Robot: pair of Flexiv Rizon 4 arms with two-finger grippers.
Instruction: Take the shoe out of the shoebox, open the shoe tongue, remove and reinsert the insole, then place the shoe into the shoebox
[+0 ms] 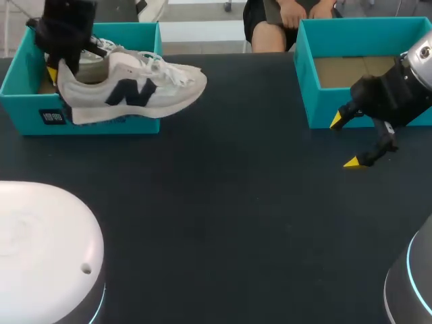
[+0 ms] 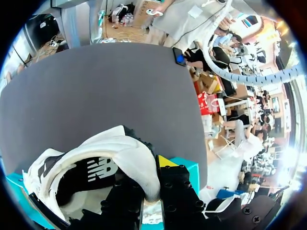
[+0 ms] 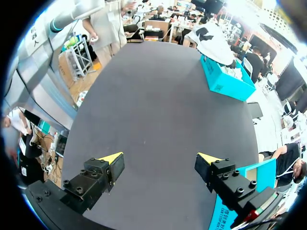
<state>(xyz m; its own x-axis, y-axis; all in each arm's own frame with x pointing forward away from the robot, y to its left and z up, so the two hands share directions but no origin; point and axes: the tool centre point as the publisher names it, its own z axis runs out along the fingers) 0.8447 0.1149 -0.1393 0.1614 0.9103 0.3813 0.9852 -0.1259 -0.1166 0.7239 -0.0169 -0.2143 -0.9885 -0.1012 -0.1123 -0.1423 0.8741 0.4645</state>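
Currently, left tool (image 1: 57, 71) (image 2: 148, 187): is clamping the shoe's heel collar at the upper left of the head view, with one finger inside the shoe and one outside.
Shoe (image 1: 128, 88) (image 2: 96, 167): white and grey with a dark side logo, is sitting level with its toe pointing toward the frame's centre.
Left shoebox (image 1: 27, 111): teal and open, is lying under the shoe's heel and midfoot; whether the sole is touching its rim cannot be told.
In the way: the left shoebox's right wall is running beneath the forefoot, and the toe is jutting past it.
Right tool (image 1: 344, 142) (image 3: 160, 160): fingers are standing wide apart, gripping nothing, over bare bench (image 1: 223, 223).
Second shoebox (image 1: 364, 30): teal, at the upper right, is showing a brown cardboard floor; its front left corner is sitting just beside the right tool.
Spacing: the two boxes are standing well apart.
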